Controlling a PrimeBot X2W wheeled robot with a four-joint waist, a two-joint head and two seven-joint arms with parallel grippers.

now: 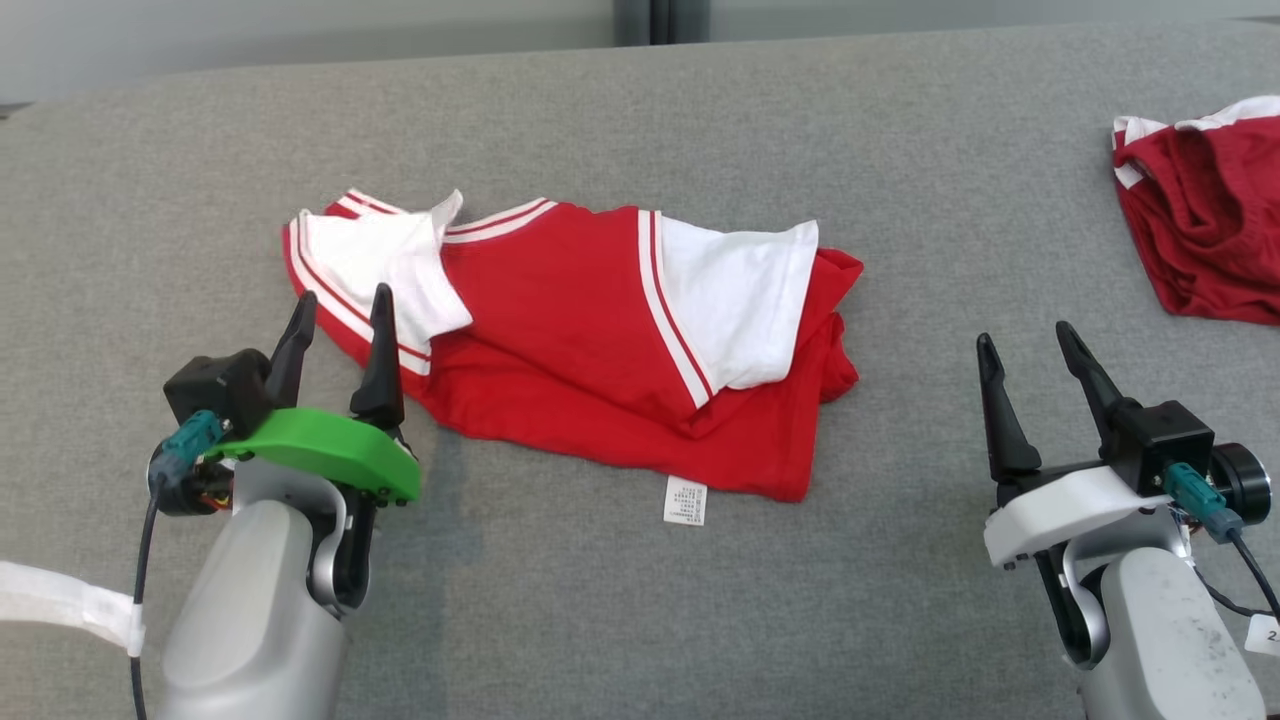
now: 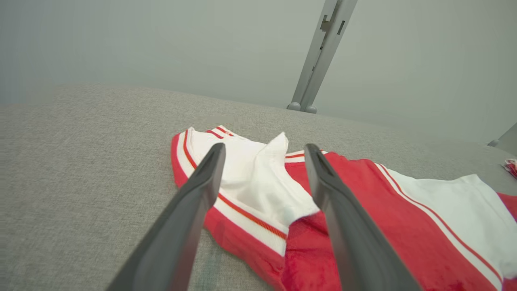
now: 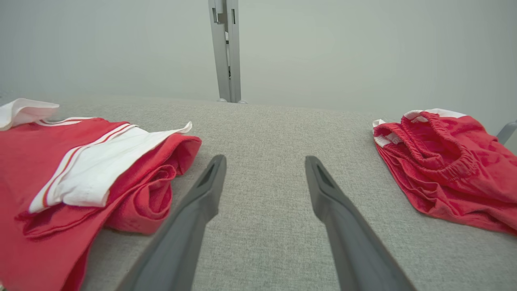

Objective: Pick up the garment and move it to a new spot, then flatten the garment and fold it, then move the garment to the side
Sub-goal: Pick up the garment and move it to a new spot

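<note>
Left gripper (image 1: 340,335): fingers spread, nothing between them; tips over the shirt's left sleeve (image 1: 380,260), can't tell if touching.
Right gripper (image 1: 1030,345): fingers spread, empty, above bare table between shirt and shorts, clear of both.
Shirt (image 1: 560,330): red, white sleeves with red stripes, roughly folded, mid table; right end bunched; white label (image 1: 685,500) pokes out at near hem.
Shorts (image 1: 1200,230): red, crumpled, far right, well apart from shirt.
Table (image 1: 700,620): grey cloth top.
</note>
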